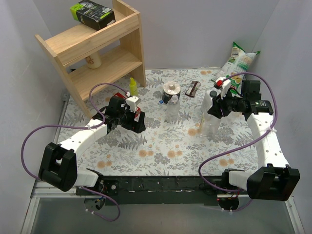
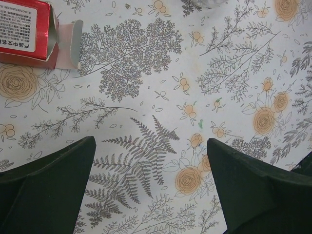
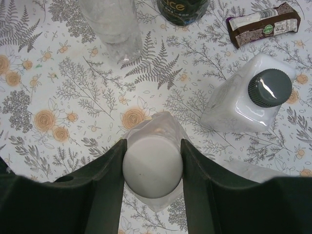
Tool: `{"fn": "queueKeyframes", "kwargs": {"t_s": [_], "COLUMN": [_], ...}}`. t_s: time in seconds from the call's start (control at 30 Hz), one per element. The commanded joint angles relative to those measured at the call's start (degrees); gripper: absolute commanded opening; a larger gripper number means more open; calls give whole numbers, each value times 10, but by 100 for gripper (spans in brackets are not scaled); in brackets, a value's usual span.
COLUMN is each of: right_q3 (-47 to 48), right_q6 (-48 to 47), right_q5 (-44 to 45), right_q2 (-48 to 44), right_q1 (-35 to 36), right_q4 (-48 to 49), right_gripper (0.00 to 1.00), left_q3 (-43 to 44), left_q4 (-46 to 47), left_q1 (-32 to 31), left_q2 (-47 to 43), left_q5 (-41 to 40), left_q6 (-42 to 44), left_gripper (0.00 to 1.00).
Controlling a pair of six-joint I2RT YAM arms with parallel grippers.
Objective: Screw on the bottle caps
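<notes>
The white bottle cap (image 3: 152, 168) sits atop a clear bottle (image 3: 163, 124), pinched between the right tool (image 3: 152, 148) fingers. A white carton (image 3: 234, 107) stands just right of it, and a second clear bottle (image 3: 114, 29) ahead-left. The left tool (image 2: 151, 161) gapes wide above the bench (image 2: 161, 73), with a red box (image 2: 24, 34) ahead-left.

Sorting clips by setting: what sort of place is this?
Probably a staged robot test cell, not a home: bare white walls box in a floral-cloth tabletop and a small wooden shelf.

You see a matt plastic cap (image 3: 152, 167) at lower centre, a glossy carton (image 3: 234, 108) at right, a clear plastic bottle (image 3: 114, 29) upper left.
</notes>
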Motion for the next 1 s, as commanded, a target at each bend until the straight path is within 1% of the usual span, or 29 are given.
{"fn": "queueKeyframes", "kwargs": {"t_s": [0.0,0.33,0.6,0.63,0.73,0.77,0.83,0.97], "right_q3": [-12,-12,6,20,46,60,74,104], "right_q6": [13,22,26,26,19,21,40,61], "right_q5": [11,27,26,22,-1,-7,-16,-35], "right_q2": [-5,-7,-5,-6,-13,-15,-17,-12], "right_q1": [-3,-3,-4,-4,-4,-3,-3,4], "right_q4": [26,38,37,37,40,54,69,82], "right_gripper": [46,61,65,73,79,84,87,87], "left_q3": [-4,-4,-6,-7,-8,-8,-8,-8], "left_q4": [1,1,3,5,7,8,8,7], "left_q1": [5,12,14,16,19,21,24,27], "left_q2": [-16,-13,-15,-17,-22,-21,-18,-19], "left_q5": [16,19,26,26,27,26,29,47], "left_q6": [-1,-3,-1,-1,-2,-2,-3,5], "left_gripper": [98,98,98,98,98,98,98,98]}}
